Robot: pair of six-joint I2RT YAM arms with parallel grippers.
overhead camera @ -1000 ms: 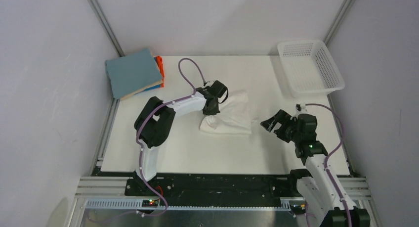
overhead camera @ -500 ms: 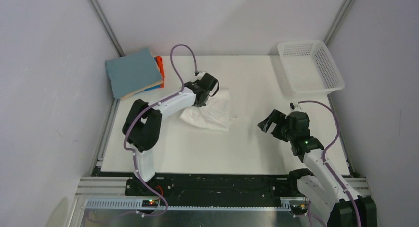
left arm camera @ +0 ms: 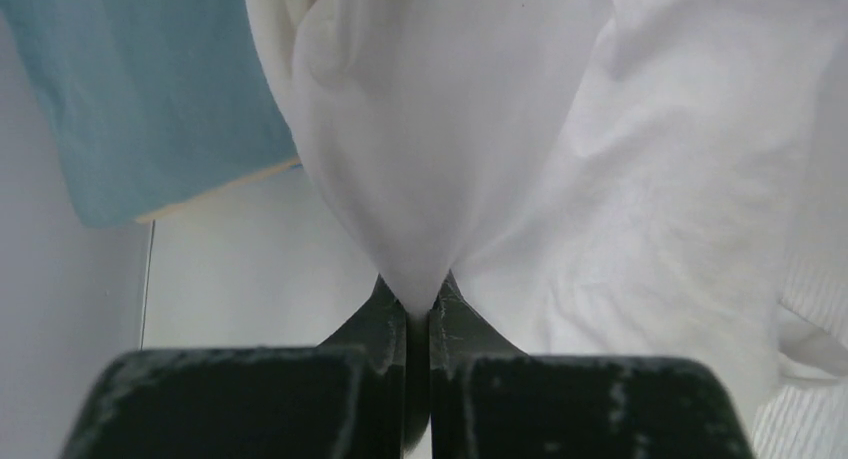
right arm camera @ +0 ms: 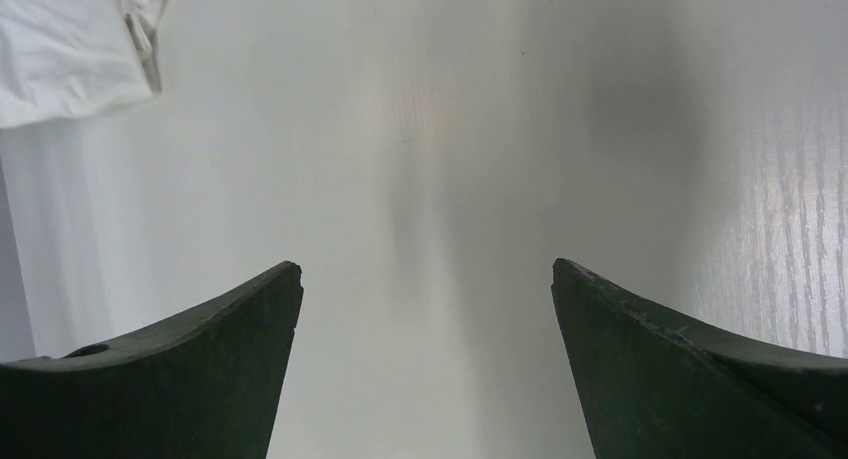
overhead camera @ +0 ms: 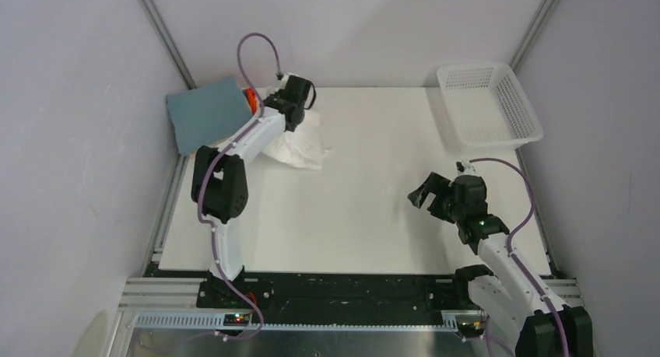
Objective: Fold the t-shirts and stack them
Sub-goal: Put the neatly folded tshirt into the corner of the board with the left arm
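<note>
Change in left arm: it has swung away from the table's middle toward the far left corner, and the left gripper (overhead camera: 276, 100) now sits at the edge of the folded stack.
Change in shirt: the white t-shirt (overhead camera: 300, 147) lay near the centre a second ago. It has been dragged along and now trails from the gripper back toward the middle.
Change in right arm: hardly any since half a second ago.
Left gripper state: the left gripper (left arm camera: 418, 304) has its fingers pressed almost together, pinching a fold of the white t-shirt (left arm camera: 450, 129).
White t-shirt relative to left gripper: a bulge of cloth rises straight ahead of the fingertips, and the rest spreads to their right and below, resting on the table (overhead camera: 373, 217).
Stack relative to left gripper: ahead and to the left in the wrist view. The blue-grey t-shirt (left arm camera: 130, 89) lies on top, with a beige edge (left arm camera: 220, 187) under it.
Stack from above: the blue-grey t-shirt (overhead camera: 206, 112) covers the pile, and a bit of orange t-shirt (overhead camera: 251, 99) shows just beside the gripper.
White t-shirt look: crumpled and softly creased, not flat, with one loose corner pointing toward the table's centre.
Right gripper state: the right gripper (overhead camera: 424, 195) has its fingers spread wide and holds nothing.
Right gripper surroundings: bare table lies ahead of the right gripper (right arm camera: 425, 269), and the white t-shirt (right arm camera: 60, 49) is well apart at the upper left.
Mesh basket (overhead camera: 480, 68): beyond the right gripper, at the far right corner.
</note>
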